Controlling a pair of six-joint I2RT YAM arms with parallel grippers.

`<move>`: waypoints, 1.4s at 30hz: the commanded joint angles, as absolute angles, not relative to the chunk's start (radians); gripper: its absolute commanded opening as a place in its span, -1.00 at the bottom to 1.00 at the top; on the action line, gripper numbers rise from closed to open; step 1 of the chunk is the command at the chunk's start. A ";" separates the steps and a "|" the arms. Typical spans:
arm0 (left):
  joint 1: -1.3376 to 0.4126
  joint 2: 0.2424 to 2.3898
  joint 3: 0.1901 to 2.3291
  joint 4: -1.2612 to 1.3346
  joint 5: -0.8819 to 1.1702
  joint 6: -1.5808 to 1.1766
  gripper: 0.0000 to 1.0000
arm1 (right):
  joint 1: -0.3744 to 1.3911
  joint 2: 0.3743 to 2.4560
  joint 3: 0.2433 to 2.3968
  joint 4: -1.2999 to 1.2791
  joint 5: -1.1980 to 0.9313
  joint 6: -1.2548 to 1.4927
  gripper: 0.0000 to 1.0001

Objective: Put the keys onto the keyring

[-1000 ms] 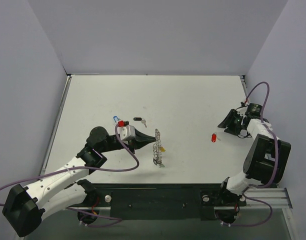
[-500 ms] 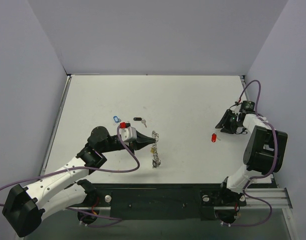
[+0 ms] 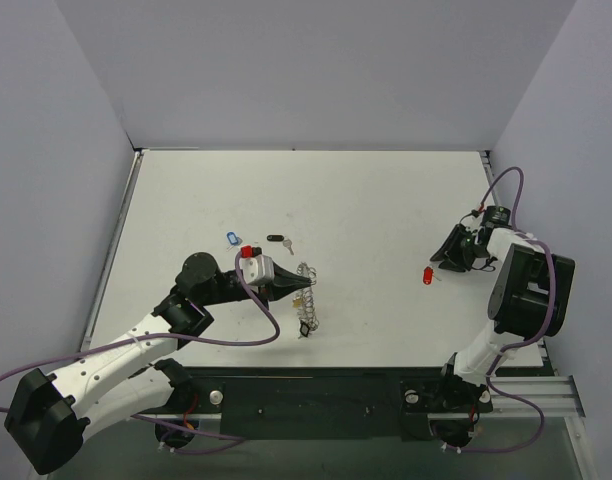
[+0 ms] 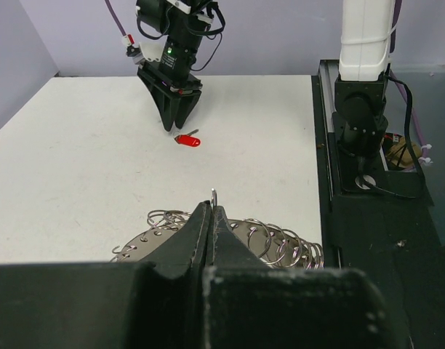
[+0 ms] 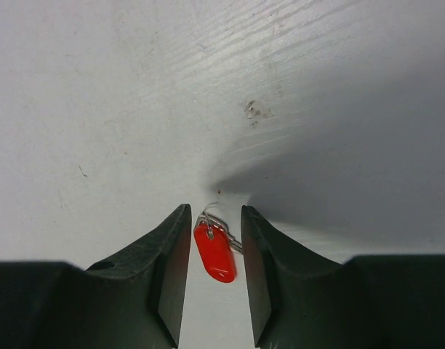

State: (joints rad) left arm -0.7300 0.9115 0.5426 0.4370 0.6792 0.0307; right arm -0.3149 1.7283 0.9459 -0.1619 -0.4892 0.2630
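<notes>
Seeing the red key [image 5: 215, 251] by the right edge of the table [image 3: 386, 200], lined up lengthwise between the narrowly parted jaws of the right gripper [image 5: 213, 212], so way nearer that arm than the left gripper [image 4: 211, 218], clamped on the keyring [image 4: 281, 243] mid-table towards the near edge.

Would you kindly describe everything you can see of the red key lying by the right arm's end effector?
The red key has a glossy, elongated red plastic head and a thin silver wire loop at one end. It lies flat on the white table, between the parted fingers of the right end effector, which do not clearly grip it. Nothing else touches it.
</notes>
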 commanded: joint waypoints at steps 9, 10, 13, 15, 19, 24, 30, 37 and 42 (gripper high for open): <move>-0.727 0.884 0.564 0.457 0.687 0.061 -1.00 | -0.336 1.753 0.954 -0.210 -0.563 0.279 -0.49; -0.726 0.884 0.565 0.457 0.687 0.063 -1.00 | -0.334 1.755 0.954 -0.212 -0.564 0.279 -0.50; -0.727 0.884 0.564 0.454 0.687 0.064 -1.00 | -0.336 1.756 0.957 -0.219 -0.565 0.273 -0.52; -0.727 0.884 0.565 0.451 0.687 0.066 -1.00 | -0.336 1.758 0.954 -0.222 -0.568 0.272 -0.53; -0.727 0.881 0.566 0.449 0.686 0.069 -1.00 | -0.337 1.761 0.956 -0.227 -0.571 0.270 -0.56; -0.727 0.881 0.566 0.443 0.684 0.072 -1.00 | -0.341 1.763 0.959 -0.235 -0.569 0.265 -0.58; -0.726 0.879 0.568 0.442 0.683 0.074 -1.00 | -0.347 1.763 0.959 -0.245 -0.569 0.253 -0.63; -0.727 0.880 0.568 0.439 0.683 0.075 -1.00 | -0.347 1.782 0.963 -0.250 -0.595 0.247 -0.65; -0.727 0.879 0.568 0.436 0.683 0.078 -1.00 | -0.347 1.784 0.966 -0.252 -0.597 0.242 -0.67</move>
